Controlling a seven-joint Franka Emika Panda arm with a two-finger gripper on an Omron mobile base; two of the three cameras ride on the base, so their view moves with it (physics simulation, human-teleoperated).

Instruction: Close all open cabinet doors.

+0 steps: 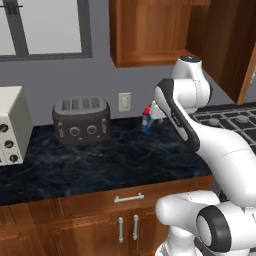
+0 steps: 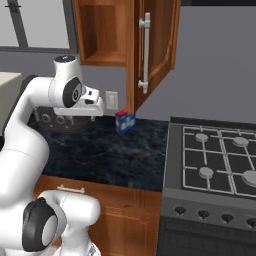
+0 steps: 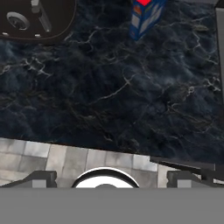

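Up in my left base view, the cabinet door (image 1: 227, 45) stands swung out above the stove (image 1: 225, 120), beside the open cabinet (image 1: 150, 32), with the toaster (image 1: 81, 119) and a blue box (image 1: 146, 120) on the dark surface (image 1: 115, 160) below. From my right base view, that door juts edge-on toward me, its handle (image 2: 145, 52) vertical, free air beneath it over the box. Along my hand view, my gripper (image 3: 111, 177) is spread wide and holds nothing above bare marble near the surface's front edge.

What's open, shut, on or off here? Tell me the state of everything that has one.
cabinet door: swung wide open
gripper: jaws open, holding nothing, above the counter
drawer: shut
lower cabinet doors: shut
toaster: slots empty
stove: no flame visible on the burners
blue box: standing upright
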